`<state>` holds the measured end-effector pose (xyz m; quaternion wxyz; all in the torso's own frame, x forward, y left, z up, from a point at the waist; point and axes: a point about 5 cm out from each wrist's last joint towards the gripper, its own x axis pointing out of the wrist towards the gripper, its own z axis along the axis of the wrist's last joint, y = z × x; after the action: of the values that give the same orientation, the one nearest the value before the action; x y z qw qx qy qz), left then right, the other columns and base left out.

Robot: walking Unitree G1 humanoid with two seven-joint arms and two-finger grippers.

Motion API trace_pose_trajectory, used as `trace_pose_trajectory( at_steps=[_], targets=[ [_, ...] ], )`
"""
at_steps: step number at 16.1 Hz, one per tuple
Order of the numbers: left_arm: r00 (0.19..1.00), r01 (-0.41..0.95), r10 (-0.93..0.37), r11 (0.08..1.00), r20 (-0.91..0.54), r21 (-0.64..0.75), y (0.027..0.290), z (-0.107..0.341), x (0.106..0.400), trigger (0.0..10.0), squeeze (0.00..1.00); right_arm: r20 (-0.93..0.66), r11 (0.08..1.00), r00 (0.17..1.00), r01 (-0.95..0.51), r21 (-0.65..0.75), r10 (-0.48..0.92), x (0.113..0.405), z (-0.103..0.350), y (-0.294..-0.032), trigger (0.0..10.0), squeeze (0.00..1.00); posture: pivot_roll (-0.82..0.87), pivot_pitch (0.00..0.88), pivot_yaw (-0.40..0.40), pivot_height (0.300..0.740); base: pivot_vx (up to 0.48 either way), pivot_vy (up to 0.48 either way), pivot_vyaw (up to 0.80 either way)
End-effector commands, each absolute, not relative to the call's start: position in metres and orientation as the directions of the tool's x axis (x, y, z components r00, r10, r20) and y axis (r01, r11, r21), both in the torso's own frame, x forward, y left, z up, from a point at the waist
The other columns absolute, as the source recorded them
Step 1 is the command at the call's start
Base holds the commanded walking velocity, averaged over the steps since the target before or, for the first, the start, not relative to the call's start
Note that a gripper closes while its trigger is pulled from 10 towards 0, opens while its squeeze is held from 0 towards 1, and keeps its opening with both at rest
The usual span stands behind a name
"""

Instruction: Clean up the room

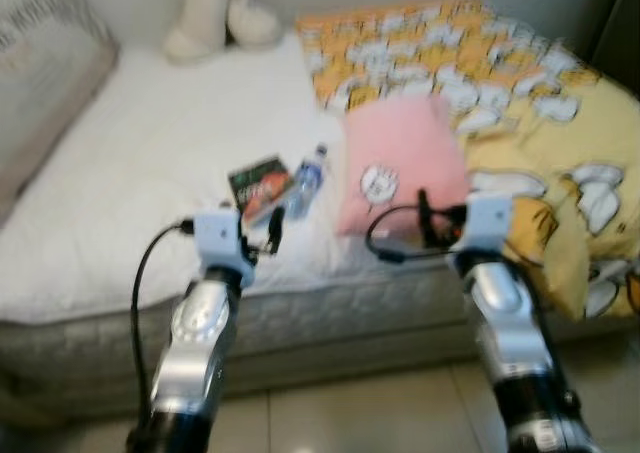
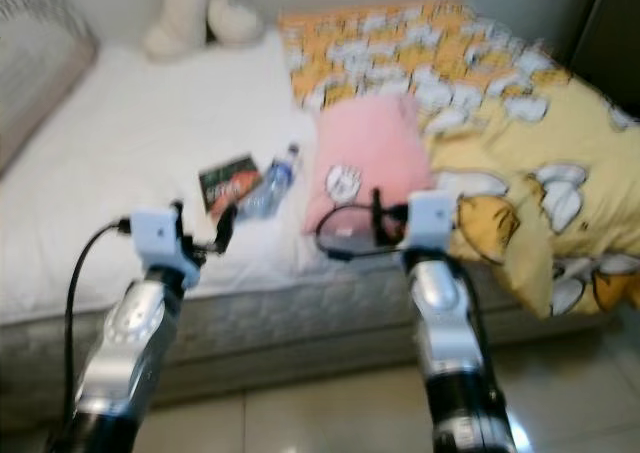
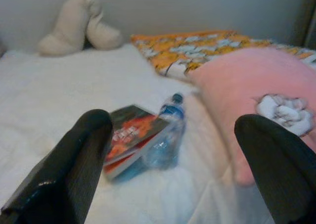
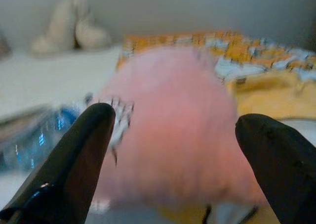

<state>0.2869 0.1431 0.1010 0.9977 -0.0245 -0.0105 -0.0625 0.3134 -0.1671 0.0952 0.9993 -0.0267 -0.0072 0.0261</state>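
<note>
On the white bed [image 1: 150, 153] lie a clear water bottle [image 1: 306, 181] with a blue cap and a dark book [image 1: 258, 185] with a red cover picture, side by side. A pink pillow [image 1: 400, 163] with a white patch sits to their right. My left gripper [image 1: 262, 235] hovers over the bed's front edge just short of the book and bottle [image 3: 168, 135], fingers [image 3: 74, 164] spread open and empty. My right gripper [image 1: 428, 223] is at the pink pillow's [image 4: 168, 130] near edge, also open and empty.
A yellow and orange cartoon-print blanket [image 1: 520, 93] covers the bed's right side. A cream plush toy [image 1: 215, 13] sits at the back by the wall. A grey pillow [image 1: 45, 73] lies at the left. Tiled floor [image 1: 350, 413] runs below the mattress side.
</note>
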Motion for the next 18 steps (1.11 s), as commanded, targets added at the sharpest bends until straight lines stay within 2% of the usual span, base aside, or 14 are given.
trace_pose_trajectory(
  at_steps=[1,10,12,14,15,18],
  targets=[
    [0.993,0.121,-0.12,0.992,0.021,-0.039,0.144,0.102,0.289,10.0,0.0,0.039,0.996,0.997,-0.065,-0.056,0.067,0.316,0.102,-0.164,10.0,0.0,-0.16,0.0,0.126,0.74,0.382,-0.285,0.0],
    [0.991,0.133,-0.132,0.991,0.034,-0.027,0.143,0.105,0.29,10.0,0.0,0.088,0.994,0.993,-0.069,-0.082,0.076,0.323,0.118,-0.166,10.0,0.0,-0.16,0.0,0.124,0.74,0.384,-0.283,0.0],
    [0.99,0.135,-0.134,0.99,0.033,-0.028,0.142,0.105,0.291,10.0,0.0,0.103,0.994,0.992,-0.068,-0.084,0.076,0.326,0.124,-0.168,10.0,0.0,-0.16,0.0,0.124,0.74,0.424,0.0,0.0],
    [0.995,0.081,-0.08,0.996,0.063,-0.029,0.147,0.109,0.291,10.0,0.0,0.064,0.997,0.995,-0.08,0.0,0.08,0.334,0.129,-0.168,10.0,0.0,-0.16,0.0,0.124,0.74,0.472,0.0,0.0],
    [0.997,0.058,-0.056,0.998,0.059,-0.021,0.15,0.108,0.292,10.0,0.0,0.005,0.991,0.994,-0.108,0.084,0.108,0.339,0.13,-0.165,10.0,0.0,-0.16,0.0,0.125,0.74,0.0,0.0,0.0],
    [0.997,0.063,-0.062,0.997,0.04,-0.045,0.151,0.106,0.291,10.0,0.0,0.043,0.976,0.977,-0.213,0.041,0.211,0.347,0.149,-0.157,10.0,0.0,-0.15,0.0,0.123,0.74,0.0,0.0,0.0]
  ],
)
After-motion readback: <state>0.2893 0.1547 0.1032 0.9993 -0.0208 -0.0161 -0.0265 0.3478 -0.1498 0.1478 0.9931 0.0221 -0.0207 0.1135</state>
